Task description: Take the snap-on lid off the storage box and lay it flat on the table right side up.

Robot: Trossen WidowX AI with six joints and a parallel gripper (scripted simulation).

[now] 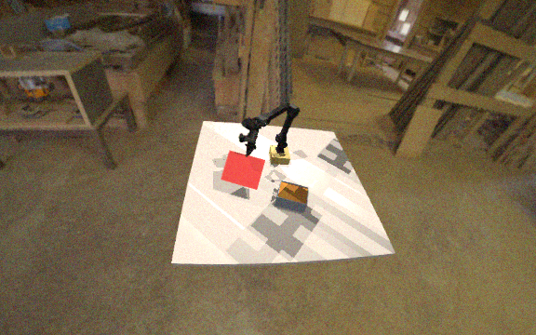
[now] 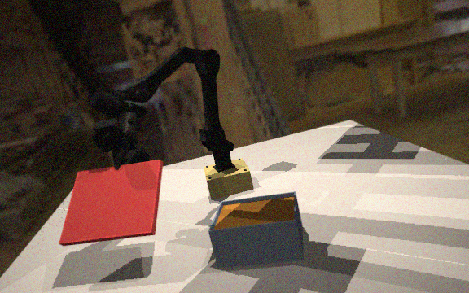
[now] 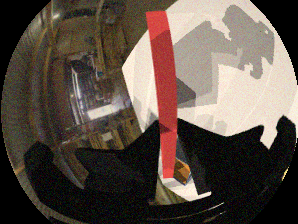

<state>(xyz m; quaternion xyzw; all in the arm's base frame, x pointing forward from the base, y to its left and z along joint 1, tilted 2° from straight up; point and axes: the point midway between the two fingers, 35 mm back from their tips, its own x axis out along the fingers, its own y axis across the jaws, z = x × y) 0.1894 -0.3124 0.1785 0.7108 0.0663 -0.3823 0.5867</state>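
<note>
My gripper [image 1: 249, 153] [image 2: 117, 163] [image 3: 166, 123] is shut on the far edge of the flat red lid [image 1: 243, 169] [image 2: 112, 201] [image 3: 164, 83]. The lid hangs steeply tilted above the table, left of the box, and its shadow falls on the table below it. In the wrist view the lid shows edge-on as a thin red strip running away from the fingers. The storage box [image 1: 292, 195] [image 2: 256, 229] is blue with an orange inside. It stands open on the white table [image 1: 212, 237] [image 2: 401, 228], in front of the arm's base.
The arm's yellow base block [image 1: 279, 155] [image 2: 229, 179] stands on the table behind the box. The table's left edge [image 2: 27, 252] lies close under the lid. Workbenches and shelves stand far off on the floor around the table.
</note>
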